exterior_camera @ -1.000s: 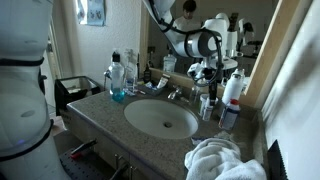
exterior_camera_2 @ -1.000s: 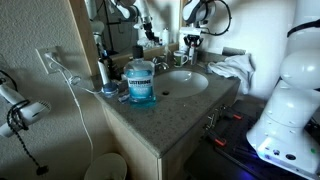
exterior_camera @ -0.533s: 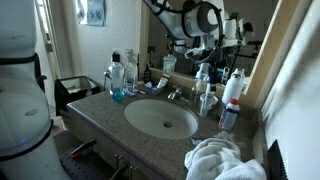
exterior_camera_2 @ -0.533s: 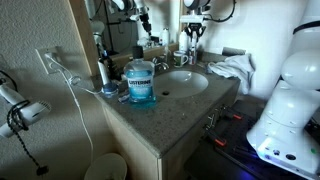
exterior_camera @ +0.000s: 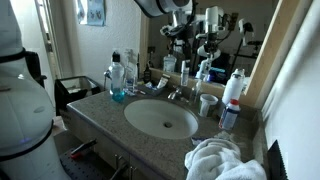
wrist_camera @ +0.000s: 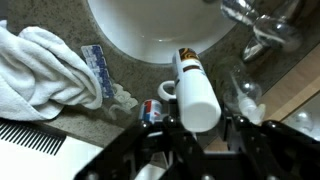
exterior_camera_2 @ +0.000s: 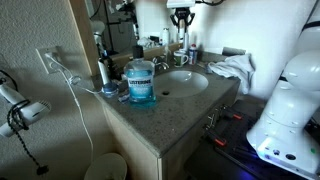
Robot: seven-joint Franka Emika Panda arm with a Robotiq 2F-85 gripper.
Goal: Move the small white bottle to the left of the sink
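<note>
Presently in hand: the carry, as I judge it. The small white bottle [wrist_camera: 197,92] is lifted off the counter [wrist_camera: 140,78], and set-down is not yet done.
Bottle position: in the wrist view it hangs over the counter just outside the rim of the sink [wrist_camera: 150,35], with its printed end farther from the camera. I cannot tell whether it is upright.
Gripper: the gripper [wrist_camera: 199,125] pinches the bottle's white body from both sides, spread only as wide as the bottle. The fingers [wrist_camera: 238,128] touch nothing else. In an exterior view the gripper [exterior_camera_2: 181,30] sits high above the back of the basin.
Destination: I take the left to be the side where the mouthwash bottle [exterior_camera_2: 141,82] stands.
Doing it well: I would keep this height until past the faucet [wrist_camera: 262,20], travel level, choose a bare patch among the bottles there, and lower straight until the base sits flat before releasing.
Risk: the smooth round wall may slip, and the far side is crowded.
</note>
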